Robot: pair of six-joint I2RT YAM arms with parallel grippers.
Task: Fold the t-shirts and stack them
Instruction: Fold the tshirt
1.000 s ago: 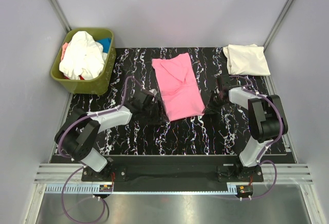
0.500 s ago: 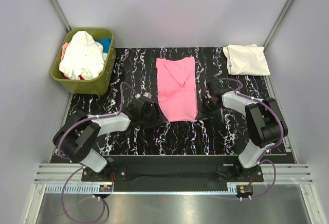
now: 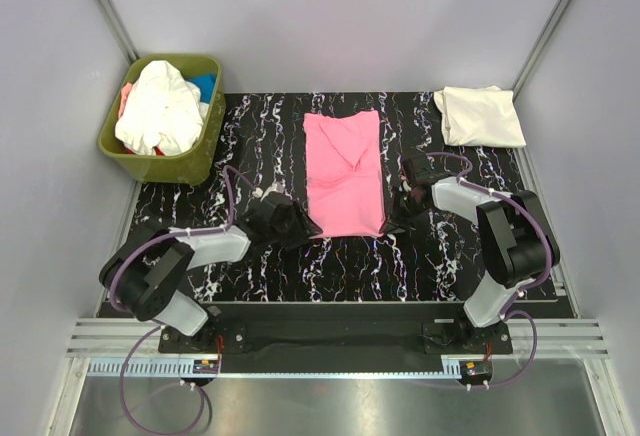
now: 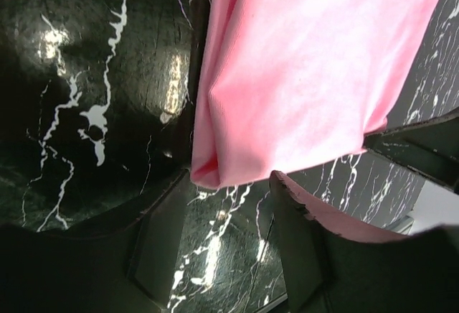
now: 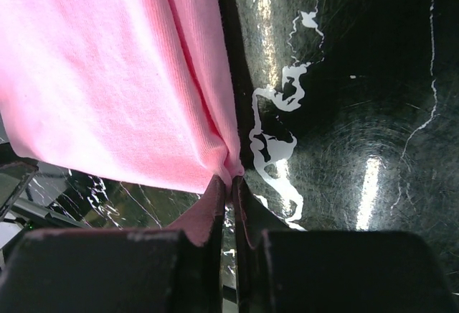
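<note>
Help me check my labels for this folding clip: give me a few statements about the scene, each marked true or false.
1. The pink shirt lies on the table between the two grippers. True.
2. The cream shirt is inside the bin. False: it lies folded on the table's far right corner.
3. The right gripper is pinched shut on a corner of the pink shirt. True.
4. The left gripper is clamped tight. False: its fingers stand apart, with the pink shirt's corner at the gap.
5. The bin is empty. False: a white shirt is bunched in it, with some blue cloth behind it.
</note>
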